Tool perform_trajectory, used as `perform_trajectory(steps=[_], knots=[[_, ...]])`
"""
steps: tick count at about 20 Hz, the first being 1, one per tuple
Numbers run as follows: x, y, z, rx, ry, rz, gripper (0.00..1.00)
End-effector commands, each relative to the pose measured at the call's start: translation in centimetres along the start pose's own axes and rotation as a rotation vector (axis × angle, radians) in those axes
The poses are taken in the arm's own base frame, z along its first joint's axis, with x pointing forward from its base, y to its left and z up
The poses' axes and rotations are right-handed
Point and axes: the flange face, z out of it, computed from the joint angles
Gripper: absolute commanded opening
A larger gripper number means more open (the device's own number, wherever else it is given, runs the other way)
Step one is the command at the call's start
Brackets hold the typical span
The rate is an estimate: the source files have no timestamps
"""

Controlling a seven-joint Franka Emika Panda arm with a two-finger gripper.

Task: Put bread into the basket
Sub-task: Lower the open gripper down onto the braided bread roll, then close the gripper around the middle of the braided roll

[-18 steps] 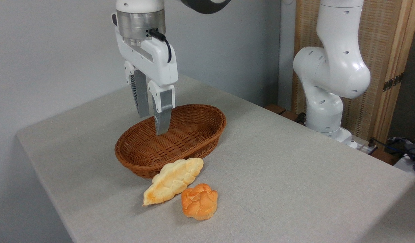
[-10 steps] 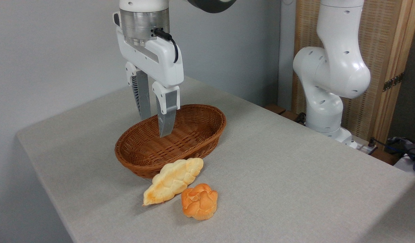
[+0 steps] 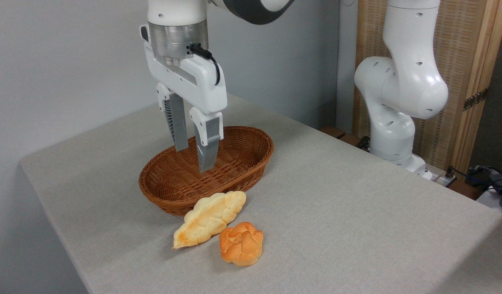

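Starting at the left, the basket (image 3: 165, 185) is sitting empty on the grey table (image 3: 357, 212), its long axis running from near-left to far-right. The gripper (image 3: 193, 158) is hanging above its middle, pointing straight down, with its two grey fingers (image 3: 208, 148) fully open and nothing between them.

A little further right and nearer to me, the bread (image 3: 210, 218) is lying on the cloth just outside the basket's near rim, its blunt far end looking as if it is touching the wicker, though I cannot be sure of that. Its long axis is running roughly parallel to the basket's, tapered golden tip pointing near-left. So from the gripper the loaf is lying nearer and lower, and slightly to the right. I judge the coming move is depending on carrying the fingers over the near rim and down, and the gap is already at its widest to straddle the loaf across its width.

Right beside the loaf's near flank, the darker orange bun (image 3: 241, 243) is sitting close enough to crowd a finger on that side.

Compared with the earlier pictures, the gripper is sitting lower and further right, towards the bread; the bread, bun and basket are lying where they were.
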Motion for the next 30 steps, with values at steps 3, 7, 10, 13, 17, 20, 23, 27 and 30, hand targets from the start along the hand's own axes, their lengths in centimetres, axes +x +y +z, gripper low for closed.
perform_trajectory(steps=[3, 7, 10, 13, 17, 20, 23, 27, 30], knots=[[-2.1, -2.3, 1.9, 0.035, 0.045, -0.072, 1.0], [-1.9, -3.6, 3.7, 0.084, 0.088, -0.085, 1.0], [-2.3, -4.9, 5.3, 0.093, 0.085, -0.102, 1.0], [-1.8, -5.3, 7.5, 0.081, 0.061, -0.101, 1.0], [-0.8, -5.6, 10.1, 0.08, 0.045, -0.093, 1.0], [-0.5, -5.5, 11.0, 0.072, 0.036, -0.09, 1.0], [0.0, -5.4, 12.3, 0.066, 0.029, -0.081, 1.0], [1.4, -4.3, 13.8, 0.056, 0.02, -0.054, 1.0], [1.5, -4.3, 14.1, 0.054, 0.016, -0.051, 1.0]])
